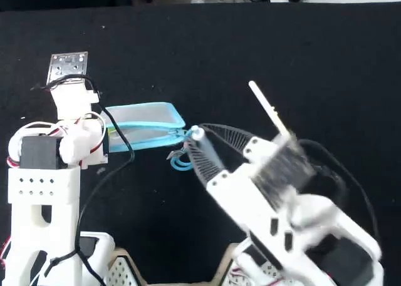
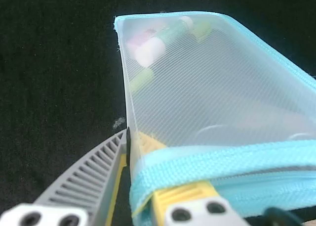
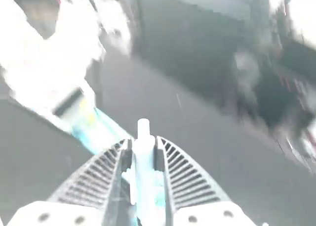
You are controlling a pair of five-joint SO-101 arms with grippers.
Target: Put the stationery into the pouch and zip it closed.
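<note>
A translucent pouch (image 1: 145, 124) with a light blue zip band lies on the black table left of centre. My left gripper (image 1: 110, 136) is shut on its left end; in the left wrist view the fingers (image 2: 106, 154) clamp the pouch (image 2: 207, 97) at the corner by the zip band. Pink, white and green pieces (image 2: 148, 50) show through the mesh. My right gripper (image 1: 199, 139) is at the pouch's right end, shut on a white pen (image 1: 197, 134), which stands between the ribbed fingers (image 3: 98, 174) as a white pen (image 3: 143, 137). A blue cord loop (image 1: 182, 163) lies just below.
A thin white stick (image 1: 266, 107) slants across the table beyond the right arm, its lower end hidden by the arm. A metal plate (image 1: 67, 66) sits at the back left. The arm bases stand along the front edge.
</note>
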